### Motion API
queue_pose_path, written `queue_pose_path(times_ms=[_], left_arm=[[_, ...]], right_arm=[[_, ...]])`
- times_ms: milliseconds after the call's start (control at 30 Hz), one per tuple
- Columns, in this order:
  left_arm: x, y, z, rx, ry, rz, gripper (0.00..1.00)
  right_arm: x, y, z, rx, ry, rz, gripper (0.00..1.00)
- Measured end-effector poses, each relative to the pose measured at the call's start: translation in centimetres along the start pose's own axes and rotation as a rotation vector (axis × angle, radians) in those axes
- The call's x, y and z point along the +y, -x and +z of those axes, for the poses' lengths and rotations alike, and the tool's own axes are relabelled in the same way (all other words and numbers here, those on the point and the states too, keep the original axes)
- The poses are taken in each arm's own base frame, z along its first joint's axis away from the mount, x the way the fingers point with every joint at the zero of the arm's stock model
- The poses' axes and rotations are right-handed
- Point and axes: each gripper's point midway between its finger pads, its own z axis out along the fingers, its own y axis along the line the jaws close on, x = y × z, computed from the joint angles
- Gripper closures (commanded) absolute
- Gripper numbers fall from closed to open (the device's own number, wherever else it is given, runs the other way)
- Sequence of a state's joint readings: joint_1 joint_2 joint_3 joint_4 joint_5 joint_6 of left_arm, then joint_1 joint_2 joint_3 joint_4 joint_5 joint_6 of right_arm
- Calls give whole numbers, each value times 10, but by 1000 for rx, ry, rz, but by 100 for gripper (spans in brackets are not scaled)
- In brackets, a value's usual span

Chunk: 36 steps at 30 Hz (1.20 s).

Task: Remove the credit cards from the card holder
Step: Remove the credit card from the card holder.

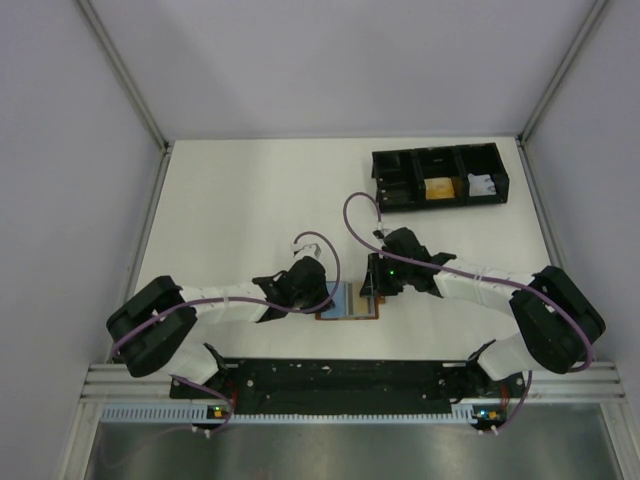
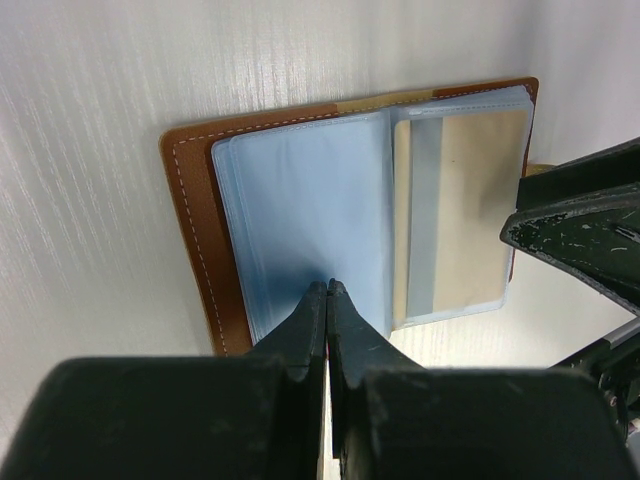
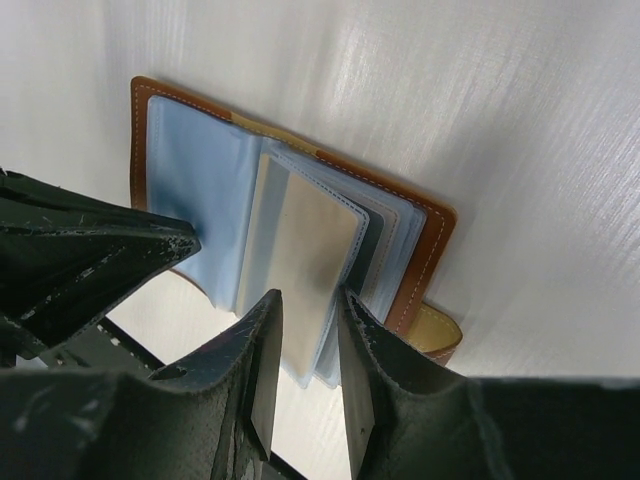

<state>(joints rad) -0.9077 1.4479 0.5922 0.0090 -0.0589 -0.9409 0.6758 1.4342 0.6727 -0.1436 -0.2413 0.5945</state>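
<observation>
The brown card holder (image 1: pixel 349 301) lies open on the table between my two grippers. In the left wrist view its brown cover (image 2: pixel 190 200) frames pale blue plastic sleeves (image 2: pixel 300 210), and one sleeve holds a beige card (image 2: pixel 470 200). My left gripper (image 2: pixel 328 288) is shut, with its tips resting on the left blue sleeve. My right gripper (image 3: pixel 308 320) is open. Its jaws stand on either side of the raised sleeve with the beige card (image 3: pixel 310 250), not closed on it. The closure tab (image 3: pixel 436 330) sticks out at the holder's right edge.
A black three-compartment tray (image 1: pixel 438 160) stands at the back right, holding a yellowish item (image 1: pixel 437 189) and a white item (image 1: pixel 481 185). White walls surround the table. The left gripper's fingers (image 3: pixel 90 260) sit close beside the right gripper.
</observation>
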Motion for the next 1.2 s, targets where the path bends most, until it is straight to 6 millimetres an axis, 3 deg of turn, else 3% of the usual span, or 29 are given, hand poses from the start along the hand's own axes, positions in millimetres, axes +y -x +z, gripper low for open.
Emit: queue_pose_path(times_ms=[333, 700, 800, 1067, 1200], left_arm=[[-1, 0, 0, 0, -4, 0, 100], [-1, 0, 1, -6, -12, -6, 100], [1, 0, -2, -17, -16, -18, 100], [11, 3, -16, -56, 5, -33, 100], [17, 9, -28, -95, 26, -38, 100]], right_arm=[[10, 1, -3, 3, 47, -7, 71], [59, 16, -8, -19, 218, -20, 71], [72, 16, 0, -6, 266, -17, 71], [70, 5, 17, 46, 269, 14, 70], [70, 11, 18, 34, 253, 11, 70]])
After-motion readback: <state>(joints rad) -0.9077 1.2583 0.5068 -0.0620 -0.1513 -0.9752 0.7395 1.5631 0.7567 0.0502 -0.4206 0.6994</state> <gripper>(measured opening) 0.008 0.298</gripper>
